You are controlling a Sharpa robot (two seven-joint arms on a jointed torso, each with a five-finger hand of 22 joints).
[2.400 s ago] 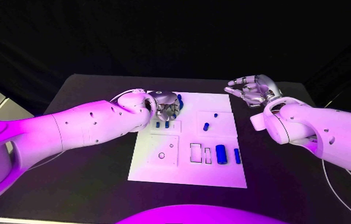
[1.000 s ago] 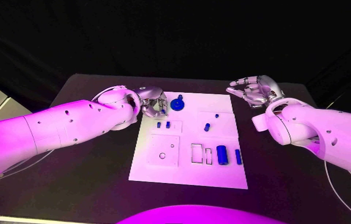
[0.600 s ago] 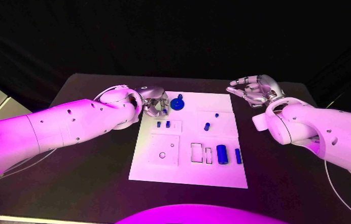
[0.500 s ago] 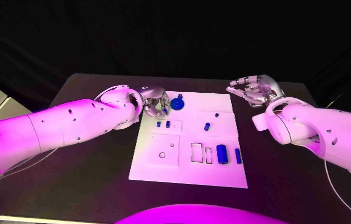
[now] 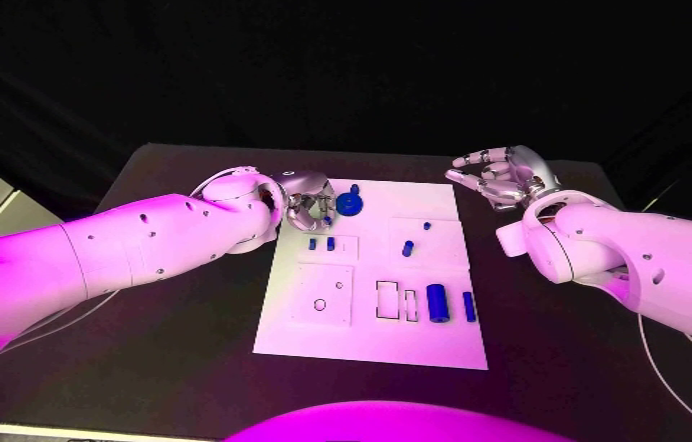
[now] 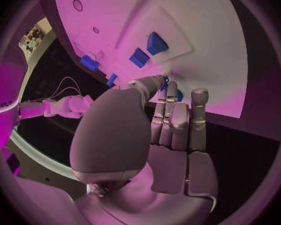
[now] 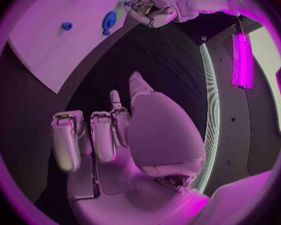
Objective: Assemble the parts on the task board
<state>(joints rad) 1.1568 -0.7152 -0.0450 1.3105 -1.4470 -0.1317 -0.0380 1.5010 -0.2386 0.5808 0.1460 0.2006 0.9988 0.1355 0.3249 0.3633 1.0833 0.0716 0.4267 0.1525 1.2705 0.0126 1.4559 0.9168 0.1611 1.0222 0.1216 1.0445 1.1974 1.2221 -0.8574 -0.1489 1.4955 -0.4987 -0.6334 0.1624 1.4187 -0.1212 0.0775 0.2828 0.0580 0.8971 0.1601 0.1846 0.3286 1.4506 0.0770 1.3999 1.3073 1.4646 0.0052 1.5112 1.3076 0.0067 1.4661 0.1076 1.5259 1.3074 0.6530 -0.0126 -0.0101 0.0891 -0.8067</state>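
Black cloth hangs behind the dark worktop (image 5: 173, 292), and a white board (image 5: 378, 337) lies in its middle. The left robot hand (image 5: 309, 206) hovers at the board's far left corner with its fingers curled close together; whether it holds anything between them I cannot tell. Just beside its fingertips, on the side toward the other arm, stands a round blue knob (image 5: 349, 203). A little nearer the robot from this hand, two small blue pegs (image 5: 320, 244) stand side by side in the board. Further toward the right arm sit a tiny blue peg (image 5: 426, 227) and a short blue piece (image 5: 407, 249). Nearer the robot again, at the board's right part, a thick blue cylinder (image 5: 436, 303) and a thin blue bar (image 5: 469, 307) lie next to each other, beside two empty rectangular slots (image 5: 395, 301). The right robot hand (image 5: 498, 177) is raised beyond the board's far right corner, well apart from the parts, fingers loosely bent and spread, grasping nothing.
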